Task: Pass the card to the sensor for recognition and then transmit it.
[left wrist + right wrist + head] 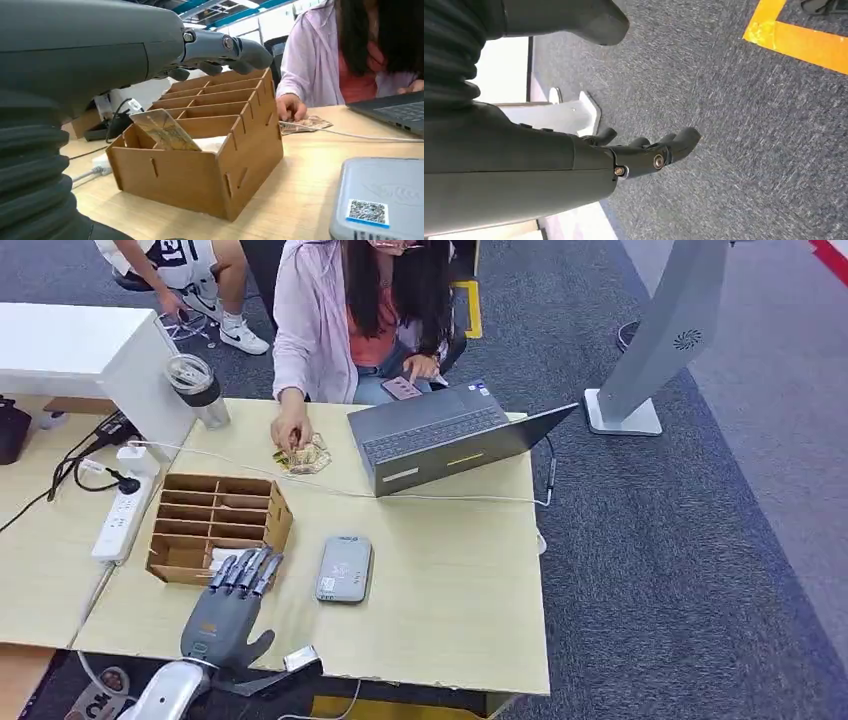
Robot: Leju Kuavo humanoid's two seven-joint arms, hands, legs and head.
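Left robot hand (228, 605): fingers apart, empty, over the cardboard organiser's (215, 525) near compartment.
Right robot hand (639, 152): hangs empty, loosely spread.
Card (165, 130): leans tilted in that compartment.
Card reader (344, 567): beside organiser.
Risk: fingers snag dividers, card slips flat.

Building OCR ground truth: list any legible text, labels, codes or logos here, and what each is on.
Black-and-white jersey of the seated person at the top: a number, cut off, not readable.
Grey flat card sensor: QR code label, print too small to read.
Grey floor stand: round swirl logo, no words.
Nothing else legible.
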